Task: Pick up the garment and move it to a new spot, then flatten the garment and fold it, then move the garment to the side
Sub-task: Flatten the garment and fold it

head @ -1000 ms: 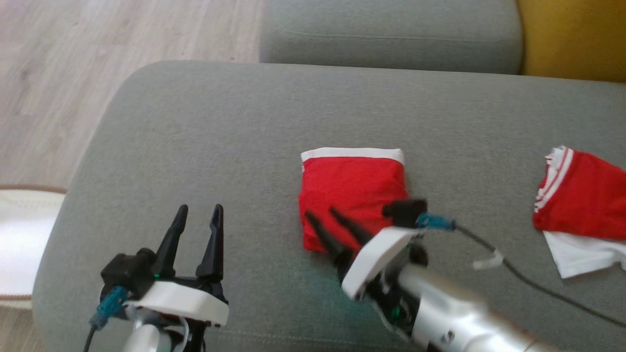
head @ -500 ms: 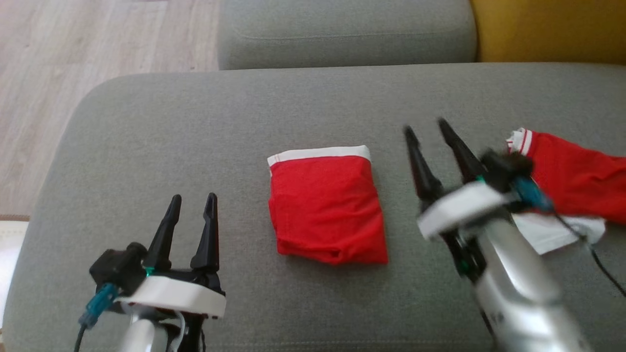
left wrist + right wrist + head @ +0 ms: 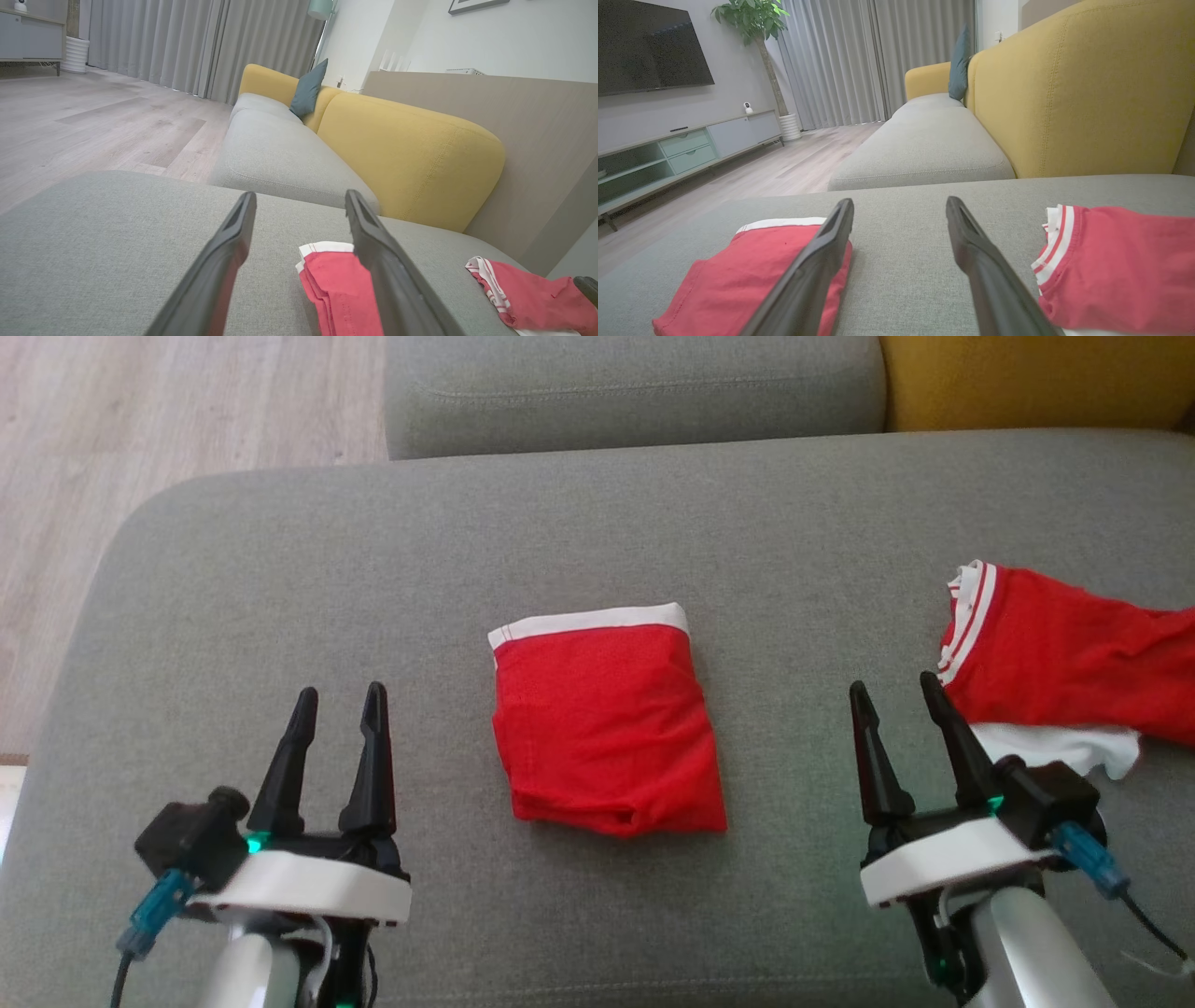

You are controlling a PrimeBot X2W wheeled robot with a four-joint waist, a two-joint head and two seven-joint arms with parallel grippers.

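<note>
There's the folded red garment (image 3: 607,723), a tidy rectangle in the middle of the grey cushion (image 3: 373,560), white band along its far edge, a bit of bunching at the near one. The left gripper (image 3: 341,689) hovers off to its left, fingers spread, holding nothing. The right gripper (image 3: 891,683) mirrors it on the other side, fingers spread as well, empty and clear of the cloth. Just beside its right finger lies a crumpled red-and-white garment (image 3: 1055,658), with the yellow backrest (image 3: 1027,378) behind.
</note>
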